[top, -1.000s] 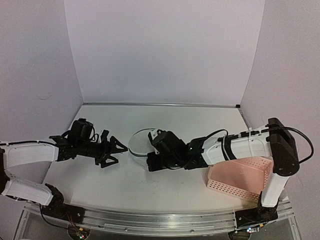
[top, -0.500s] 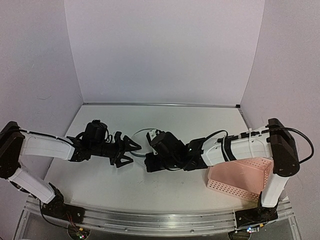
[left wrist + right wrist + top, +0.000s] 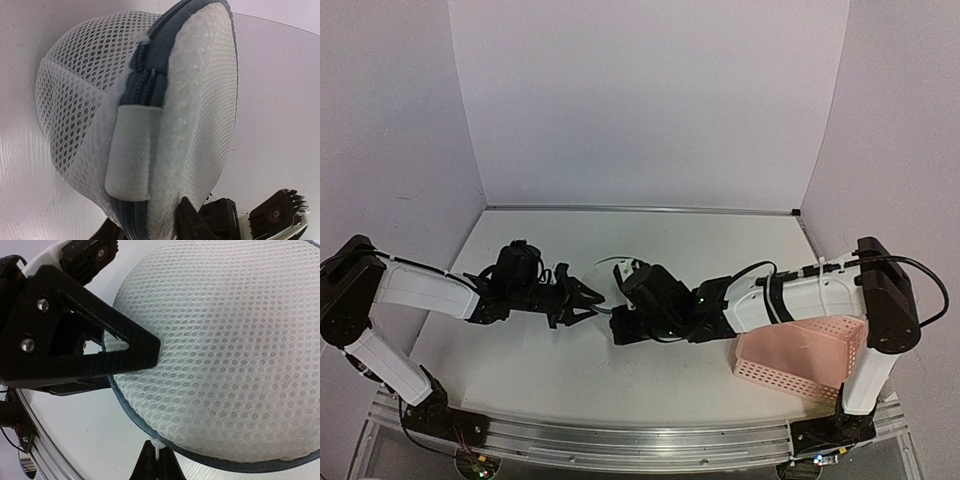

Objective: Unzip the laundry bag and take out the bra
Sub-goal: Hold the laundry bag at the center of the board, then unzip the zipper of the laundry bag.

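The laundry bag [image 3: 150, 100] is a white mesh round with a dark zipper rim, lying lid up between the two arms; only a sliver of the bag [image 3: 602, 272] shows from above. My left gripper [image 3: 145, 227] has its dark fingers on either side of the bag's rim and padded lid, pressed into the mesh. One of its fingers [image 3: 100, 355] lies across the lid's left edge. My right gripper [image 3: 159, 462] is shut on the small white zipper pull at the rim's lower edge. The bra is hidden.
A pink perforated basket [image 3: 800, 355] sits at the front right, beside the right arm's base. White walls enclose the table at the back and sides. Both forearms lie low across the table's middle, meeting at the bag.
My left arm has reached right to the bag and its jaws have narrowed onto the rim. The right gripper has stayed shut on the zipper pull without moving.
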Motion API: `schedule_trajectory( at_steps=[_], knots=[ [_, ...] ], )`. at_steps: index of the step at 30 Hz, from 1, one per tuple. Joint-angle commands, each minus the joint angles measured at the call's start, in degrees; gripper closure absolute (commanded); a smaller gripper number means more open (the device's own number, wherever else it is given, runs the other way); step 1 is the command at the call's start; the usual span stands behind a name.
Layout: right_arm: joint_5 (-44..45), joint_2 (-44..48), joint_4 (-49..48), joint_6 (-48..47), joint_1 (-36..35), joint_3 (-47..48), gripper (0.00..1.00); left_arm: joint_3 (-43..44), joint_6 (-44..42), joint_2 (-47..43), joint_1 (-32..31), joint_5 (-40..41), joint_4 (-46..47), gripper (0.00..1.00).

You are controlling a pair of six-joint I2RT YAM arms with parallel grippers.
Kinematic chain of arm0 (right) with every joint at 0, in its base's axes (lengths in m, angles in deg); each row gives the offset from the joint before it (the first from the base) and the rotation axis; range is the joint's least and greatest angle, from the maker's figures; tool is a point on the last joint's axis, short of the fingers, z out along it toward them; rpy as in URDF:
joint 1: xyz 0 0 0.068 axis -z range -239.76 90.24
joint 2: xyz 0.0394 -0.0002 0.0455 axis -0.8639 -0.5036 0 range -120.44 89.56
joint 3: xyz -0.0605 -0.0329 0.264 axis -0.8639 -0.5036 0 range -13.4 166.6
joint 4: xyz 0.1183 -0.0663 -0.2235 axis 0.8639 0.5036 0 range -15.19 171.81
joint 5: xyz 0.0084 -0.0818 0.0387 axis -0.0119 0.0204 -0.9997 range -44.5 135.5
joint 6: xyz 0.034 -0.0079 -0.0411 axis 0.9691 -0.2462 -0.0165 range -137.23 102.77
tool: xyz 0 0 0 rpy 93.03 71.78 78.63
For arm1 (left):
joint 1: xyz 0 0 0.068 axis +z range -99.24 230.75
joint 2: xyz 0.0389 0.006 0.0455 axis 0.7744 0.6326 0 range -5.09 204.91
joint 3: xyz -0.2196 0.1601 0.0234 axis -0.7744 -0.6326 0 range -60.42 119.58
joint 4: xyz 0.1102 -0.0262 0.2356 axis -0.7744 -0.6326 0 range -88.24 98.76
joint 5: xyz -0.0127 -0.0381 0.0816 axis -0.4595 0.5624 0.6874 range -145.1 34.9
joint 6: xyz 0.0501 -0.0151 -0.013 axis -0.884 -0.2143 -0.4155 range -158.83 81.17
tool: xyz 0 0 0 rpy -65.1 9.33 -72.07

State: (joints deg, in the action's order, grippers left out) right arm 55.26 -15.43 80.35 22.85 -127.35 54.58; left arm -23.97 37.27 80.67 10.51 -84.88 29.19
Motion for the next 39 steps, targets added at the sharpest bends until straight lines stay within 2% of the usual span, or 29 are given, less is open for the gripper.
schedule_trajectory(
  at_steps=[1,6,7,15,25,32,36,39],
  knots=[
    [1.14,3.79,-1.94,-0.57,-0.44,-0.78,1.00,2.48,0.45,0.63,-0.27,-0.04,3.82,0.76],
    [1.30,4.62,-1.85,-0.61,-0.54,-1.95,1.00,2.68,0.64,0.83,-0.22,-0.03,4.16,0.99],
    [1.50,4.81,-1.85,-0.66,-0.65,-2.32,1.00,2.69,0.66,0.70,-0.21,-0.08,4.18,1.00],
    [3.13,8.19,-1.64,-0.99,-0.66,-8.00,1.00,2.86,-1.36,-0.11,0.11,-1.23,4.14,1.00],
    [8.88,14.76,0.27,-7.15,-0.40,-15.69,1.00,4.84,-8.89,-2.02,3.60,-11.08,1.91,1.00],
    [10.49,17.52,1.29,-11.20,2.45,-17.69,1.00,7.04,-16.41,-4.06,6.35,-12.92,-7.10,1.00],
    [7.41,17.37,1.50,-14.77,5.23,-17.07,1.00,11.06,-23.75,-4.28,8.03,-11.49,-17.84,1.00],
    [5.86,16.62,1.96,-17.04,7.37,-16.37,1.00,13.68,-28.16,-3.50,9.44,-12.00,-22.02,1.00]
  ],
)
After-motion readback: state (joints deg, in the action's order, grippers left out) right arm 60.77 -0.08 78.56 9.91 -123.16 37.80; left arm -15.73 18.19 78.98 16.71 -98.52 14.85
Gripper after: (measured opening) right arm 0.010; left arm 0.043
